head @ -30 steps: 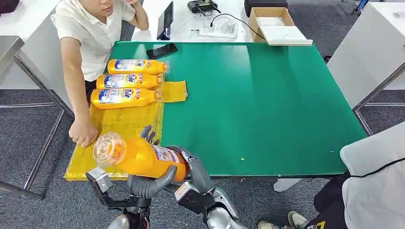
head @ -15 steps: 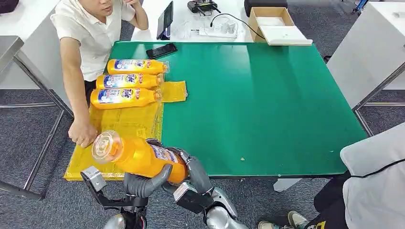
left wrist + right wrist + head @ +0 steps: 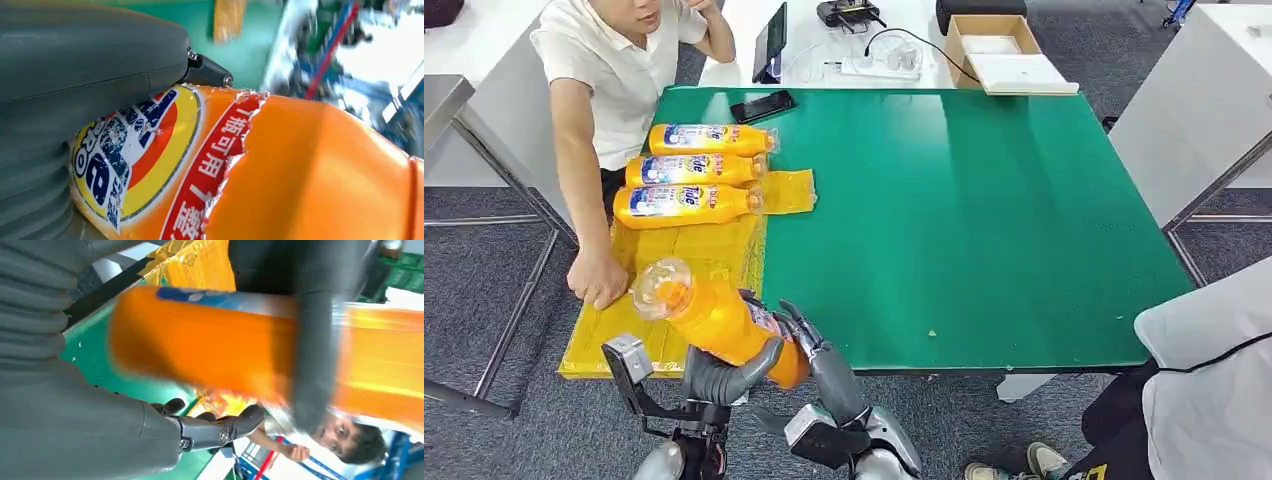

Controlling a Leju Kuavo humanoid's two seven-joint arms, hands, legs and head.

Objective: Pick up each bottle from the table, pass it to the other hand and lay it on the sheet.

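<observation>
The left robot hand (image 3: 724, 375) grips the orange bottle (image 3: 719, 320) from below, thumb curled round its lower body; the left wrist view shows the torn label pressed right against the grey cover. The right robot hand (image 3: 809, 345) sits just beside it at the bottle's base end, fingers (image 3: 796, 322) spread and lifted off the label, holding nothing that can be seen. In the right wrist view (image 3: 215, 427) those fingers stand apart from the blurred bottle (image 3: 200, 355).

Compared with a second ago, the bottle has tilted down: its clear cap (image 3: 662, 282) now points lower and farther from the robot, and sits nearer the sheet. The right robot hand, which then wrapped the base, has loosened, while the left robot hand has sunk a little.

Beyond the cap lies the yellow sheet (image 3: 694, 255) on the green surface (image 3: 974, 220), with a person's fist (image 3: 599, 280) resting on its near-left part, unmoved. Farther off, three more bottles (image 3: 689, 170) lie side by side across the sheet's far end, as before. A black phone (image 3: 762, 105) rests past them at the surface's far edge, and a cardboard box (image 3: 999, 50) stands well beyond to the right.
</observation>
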